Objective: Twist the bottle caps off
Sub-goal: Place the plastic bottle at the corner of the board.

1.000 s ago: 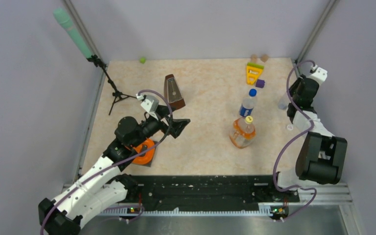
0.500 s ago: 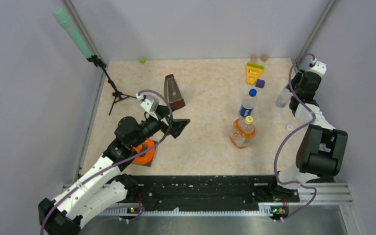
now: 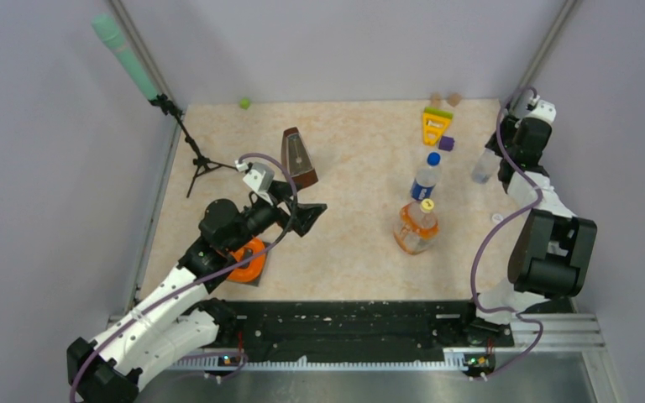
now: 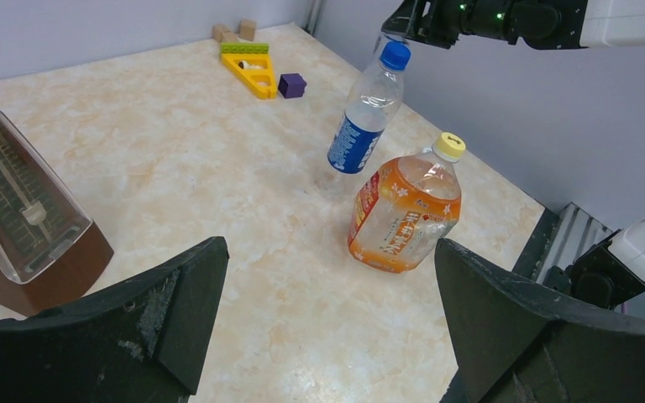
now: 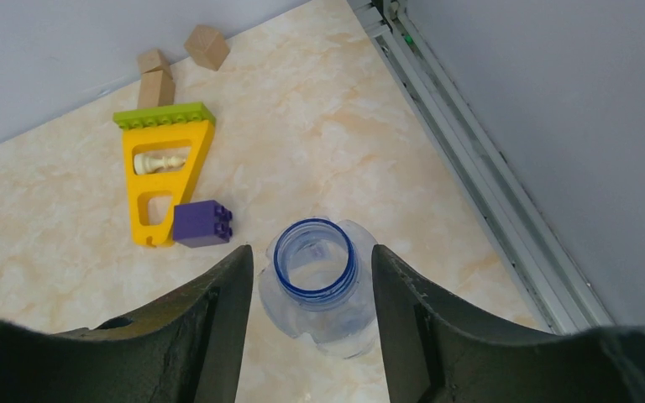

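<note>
Loosening from a tight grip, jaws of the right gripper (image 5: 311, 264) now stand narrowly apart around the slim clear unlabelled plastic bottle (image 5: 336, 323), upright and capless at the bench (image 3: 344, 151) far-right edge. The blue screw cap (image 4: 395, 54) and yellow screw cap (image 4: 449, 145) remain on. The left gripper (image 4: 327, 277) jaws gape wide, empty.

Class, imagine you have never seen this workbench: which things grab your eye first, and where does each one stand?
The squat orange-tinted bottle with its yellow cap stands out right of centre, with the blue-capped bottle just behind it. Near the far right edge an uncapped clear bottle sits under the right tool, its mouth showing between the parted fingers. A brown metronome stands left of centre.
</note>
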`<state>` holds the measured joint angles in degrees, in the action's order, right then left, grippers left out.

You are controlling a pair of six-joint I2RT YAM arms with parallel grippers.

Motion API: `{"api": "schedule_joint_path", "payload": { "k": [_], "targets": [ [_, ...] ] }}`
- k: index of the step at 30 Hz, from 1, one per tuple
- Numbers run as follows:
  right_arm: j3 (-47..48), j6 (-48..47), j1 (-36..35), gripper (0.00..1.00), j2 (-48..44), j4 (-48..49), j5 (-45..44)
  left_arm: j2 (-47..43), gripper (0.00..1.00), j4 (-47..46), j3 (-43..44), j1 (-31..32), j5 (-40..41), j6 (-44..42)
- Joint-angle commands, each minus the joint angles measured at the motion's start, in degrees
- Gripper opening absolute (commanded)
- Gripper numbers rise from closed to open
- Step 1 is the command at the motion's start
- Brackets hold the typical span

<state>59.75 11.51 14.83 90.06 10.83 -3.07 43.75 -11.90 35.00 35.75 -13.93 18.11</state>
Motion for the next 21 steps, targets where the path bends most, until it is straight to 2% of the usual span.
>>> {"api": "schedule_joint_path", "payload": {
  "k": [1,3,7,21],
  "targets": [
    [1.47,0.15,0.54,0.56,0.91,-4.63,2.3,0.14,0.98,-1.69,-0.57,0.1,0.58,0.17],
    [1.83,0.39,0.52,0.62,0.63,-5.16,2.52,0.11,0.98,-1.61,-0.57,0.04,0.49,-0.11],
    [2.14,0.37,0.55,0.64,-0.51,-4.96,2.2,0.09,0.98,-1.24,-0.55,0.07,0.78,-0.69],
    [2.48,0.6,0.47,0.64,-1.09,-5.82,5.18,0.96,0.98,-1.78,-0.21,0.03,-0.22,-0.35]
  ]
}}
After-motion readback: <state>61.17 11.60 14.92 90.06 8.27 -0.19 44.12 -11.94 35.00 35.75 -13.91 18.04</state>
